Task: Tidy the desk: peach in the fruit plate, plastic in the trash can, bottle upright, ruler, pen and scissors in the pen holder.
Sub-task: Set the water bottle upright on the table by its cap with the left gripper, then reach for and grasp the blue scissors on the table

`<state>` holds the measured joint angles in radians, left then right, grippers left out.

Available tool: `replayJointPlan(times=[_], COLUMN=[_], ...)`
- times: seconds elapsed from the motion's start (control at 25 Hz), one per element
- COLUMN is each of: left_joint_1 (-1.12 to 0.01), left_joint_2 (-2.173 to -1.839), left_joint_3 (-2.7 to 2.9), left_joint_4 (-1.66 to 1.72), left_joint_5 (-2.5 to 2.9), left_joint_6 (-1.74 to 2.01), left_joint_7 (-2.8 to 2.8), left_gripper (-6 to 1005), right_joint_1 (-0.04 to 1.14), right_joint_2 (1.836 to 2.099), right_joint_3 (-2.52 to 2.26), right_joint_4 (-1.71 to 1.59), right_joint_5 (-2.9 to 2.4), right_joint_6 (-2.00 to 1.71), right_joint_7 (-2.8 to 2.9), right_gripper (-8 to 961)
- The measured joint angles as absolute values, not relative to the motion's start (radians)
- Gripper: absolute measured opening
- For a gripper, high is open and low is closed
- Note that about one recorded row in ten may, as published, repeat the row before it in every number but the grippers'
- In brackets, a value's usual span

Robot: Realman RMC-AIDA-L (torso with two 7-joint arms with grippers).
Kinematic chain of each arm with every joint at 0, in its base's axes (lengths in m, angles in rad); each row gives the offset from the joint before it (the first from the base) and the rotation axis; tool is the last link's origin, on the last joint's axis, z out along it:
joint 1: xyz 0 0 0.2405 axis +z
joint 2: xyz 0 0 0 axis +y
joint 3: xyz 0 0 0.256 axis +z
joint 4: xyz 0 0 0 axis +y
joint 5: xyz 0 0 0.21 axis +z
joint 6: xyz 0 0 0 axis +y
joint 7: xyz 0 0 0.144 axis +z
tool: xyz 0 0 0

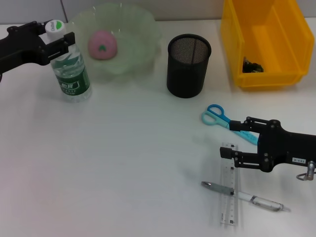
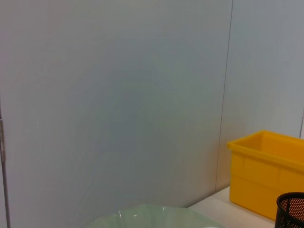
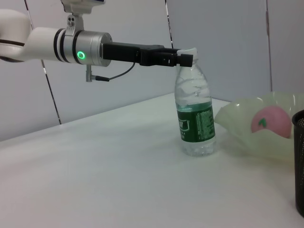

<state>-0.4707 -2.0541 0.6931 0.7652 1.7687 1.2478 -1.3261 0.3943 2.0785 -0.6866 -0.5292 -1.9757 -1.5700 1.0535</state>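
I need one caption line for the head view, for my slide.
Left gripper holds the upright bottle by its neck; right gripper hovers by the scissors, ruler and pen.

Pink peach (image 1: 102, 44), pale-green plate (image 1: 143, 34), yellow bin (image 1: 264, 44), black mesh holder (image 1: 187, 65), blue scissors (image 1: 222, 118).

We see a white desk (image 1: 113, 163) filling the head view, evenly lit, with only soft shadows. Toward twelve o'clock it meets a pale grey panelled wall (image 2: 118, 95), split by thin vertical seams (image 2: 224, 95). In the right wrist view, dark seams run slanted.
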Motion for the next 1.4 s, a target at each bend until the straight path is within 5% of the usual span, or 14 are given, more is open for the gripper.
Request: replayJointPlan(times=[0.16,0.36,1.4], left_joint_1=[-0.469,-0.465,-0.438], left_joint_2=[-2.056,-2.053,-2.04], left_joint_3=[0.693,0.693,0.688], left_joint_4=[0.768,0.765,0.673], left_joint_5=[1.764,1.739,1.62], left_joint_6=[1.252,1.254,1.644], left_joint_7=[-1.323,-1.322,-1.348], left_gripper=[534,739,783], right_joint_1=[0.394,0.394,0.398], right_joint_2=[2.078,2.078,2.078], right_joint_3=[-0.683,-0.683,-0.682], right_joint_4=[-0.529,-0.529,-0.529], right_joint_5=[-1.976,-1.976,-1.976], right_joint_6=[-1.574,-1.574,-1.569], right_joint_7=[1.054,1.054,1.054], right_gripper=[759,759,760])
